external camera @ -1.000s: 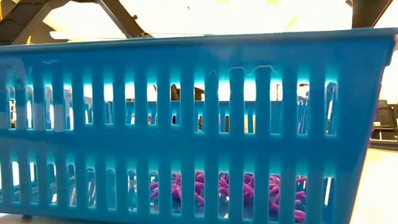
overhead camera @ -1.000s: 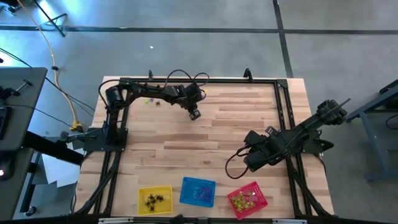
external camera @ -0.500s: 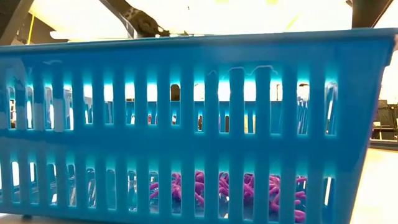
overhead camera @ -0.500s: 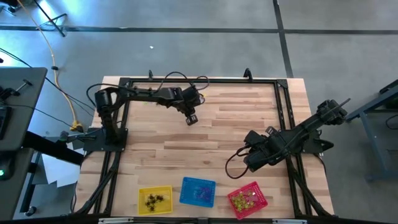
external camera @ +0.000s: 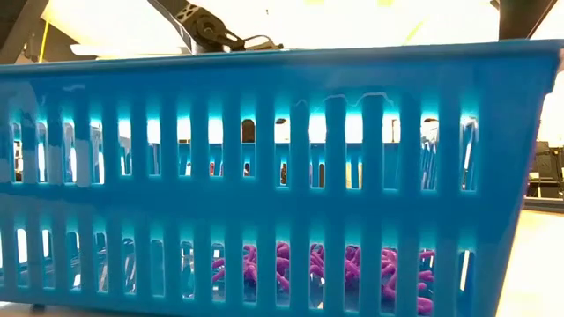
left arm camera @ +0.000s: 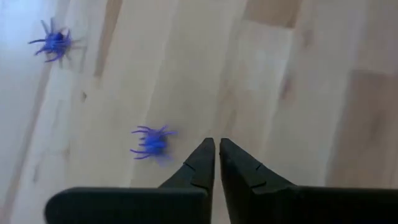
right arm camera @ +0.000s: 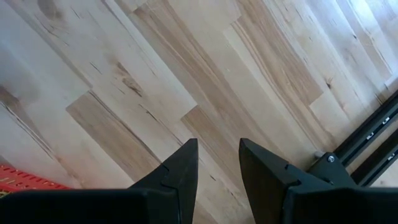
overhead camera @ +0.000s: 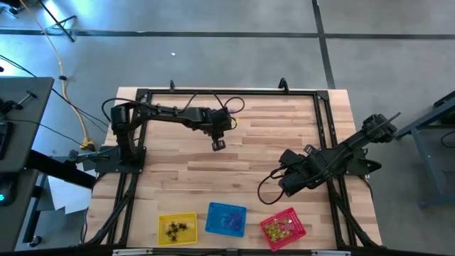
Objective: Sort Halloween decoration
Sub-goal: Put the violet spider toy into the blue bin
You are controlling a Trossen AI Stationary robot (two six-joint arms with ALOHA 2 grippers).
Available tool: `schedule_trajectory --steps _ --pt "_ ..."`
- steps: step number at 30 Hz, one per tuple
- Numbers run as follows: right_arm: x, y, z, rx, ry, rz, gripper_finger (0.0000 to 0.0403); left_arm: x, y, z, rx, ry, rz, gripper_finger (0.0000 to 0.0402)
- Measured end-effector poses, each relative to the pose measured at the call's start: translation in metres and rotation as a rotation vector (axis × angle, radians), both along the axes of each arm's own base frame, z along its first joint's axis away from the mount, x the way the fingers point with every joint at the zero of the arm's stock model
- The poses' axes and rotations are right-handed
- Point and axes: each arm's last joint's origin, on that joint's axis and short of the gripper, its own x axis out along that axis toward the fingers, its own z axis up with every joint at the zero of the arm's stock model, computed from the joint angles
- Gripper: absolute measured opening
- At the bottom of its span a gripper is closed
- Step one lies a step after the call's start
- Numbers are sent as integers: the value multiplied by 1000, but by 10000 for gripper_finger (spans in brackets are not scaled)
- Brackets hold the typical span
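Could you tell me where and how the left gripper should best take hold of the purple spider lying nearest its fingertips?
Grip the purple spider across its small central body, coming straight down from above: it lies flat on the table, legs splayed outward. The left gripper, now nearly closed, would probably need opening first.

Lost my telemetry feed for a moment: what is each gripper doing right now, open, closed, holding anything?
Left gripper: closed, nothing visible between its tips, above the table beside a purple spider.
Right gripper: open, empty, over bare wood.

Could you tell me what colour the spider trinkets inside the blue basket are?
Purple: the spider trinkets show through the blue basket's slats, best in the low view.
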Motion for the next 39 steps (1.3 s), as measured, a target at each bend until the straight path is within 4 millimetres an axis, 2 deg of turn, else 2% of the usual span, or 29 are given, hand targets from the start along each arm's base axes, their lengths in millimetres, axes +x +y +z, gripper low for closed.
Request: schedule_trajectory --steps 3,11,16,21,25,32,35,39 --pt "0 0 0 0 0 0 112 -2 6 -7 43 46 -9 40" --pt "0 0 0 0 0 0 112 -4 12 -6 97 85 -107 120" --pt "0 0 0 1 -2 0 112 -2 18 -20 110 119 -116 155" --pt "1 0 0 2 -5 0 112 2 29 -36 125 115 -101 170" --pt "1 1 0 5 -9 0 112 2 38 -45 98 120 -81 170" --pt "1 1 0 5 -9 0 112 -7 46 -52 -105 109 31 155" --pt "1 1 0 5 -9 0 112 -9 47 -52 -138 107 89 122" --pt "1 1 0 6 -10 0 112 -11 48 -52 -168 107 138 46"
